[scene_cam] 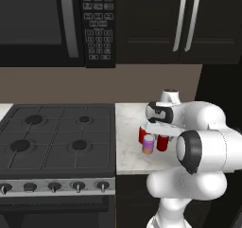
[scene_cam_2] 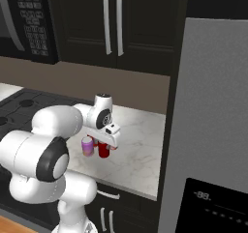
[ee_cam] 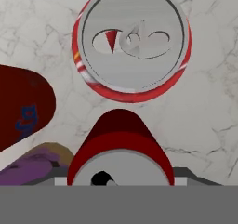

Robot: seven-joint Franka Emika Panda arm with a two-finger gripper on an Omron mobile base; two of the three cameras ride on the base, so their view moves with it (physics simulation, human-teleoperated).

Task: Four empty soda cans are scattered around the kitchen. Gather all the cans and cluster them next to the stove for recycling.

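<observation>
Position check: the cans sit clustered on the marble counter [scene_cam: 127,127] just right of the stove [scene_cam: 56,137] — a purple-pink can [scene_cam: 148,144] at the front, a red can [scene_cam: 163,143] beside it, another red can [scene_cam: 142,134] behind. In the hand view, one of these red cans [ee_cam: 131,49] stands upright below the camera, silver top facing you, and a further red can [ee_cam: 121,148] lies close at the bottom edge.

The gripper [scene_cam_2: 102,142] hangs directly over the cluster. You can tell its fingers are clamped on the red can at the bottom edge of the hand view.

Judged step: final placement. Next, confirm release, then lift straight up — any sideways drift risks toppling neighbouring cans.
</observation>
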